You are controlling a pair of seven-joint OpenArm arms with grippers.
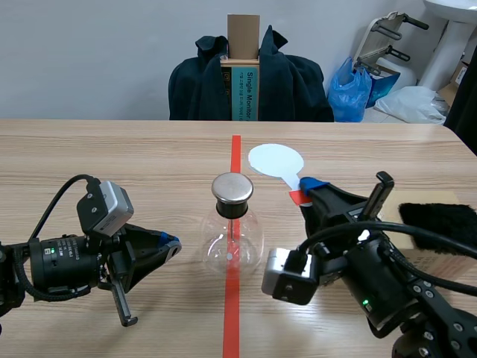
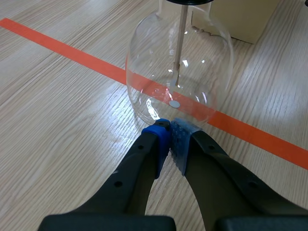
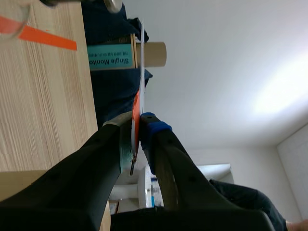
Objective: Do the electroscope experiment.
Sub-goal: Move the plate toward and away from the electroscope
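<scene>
The electroscope [image 1: 232,240], a clear glass flask with a metal cap [image 1: 232,188] and a thin rod inside, stands on the red centre tape line. My left gripper [image 1: 173,244] lies low on the table to its left, shut on nothing. In the left wrist view its gripper [image 2: 169,126] sits right at the foot of the flask [image 2: 144,72]. My right gripper [image 1: 307,192] is raised to the right of the flask and shut on the red handle of a white round paddle [image 1: 276,159]. The right wrist view shows the paddle [image 3: 141,62] edge-on between the fingers of that gripper [image 3: 137,120].
A black cloth [image 1: 440,226] lies on a flat cardboard box [image 1: 421,262] at the right edge of the table. Behind the table stands a chair draped with a dark jacket [image 1: 291,82], with a blue bag [image 1: 350,89] to its right. The box [image 2: 236,19] shows just beyond the flask.
</scene>
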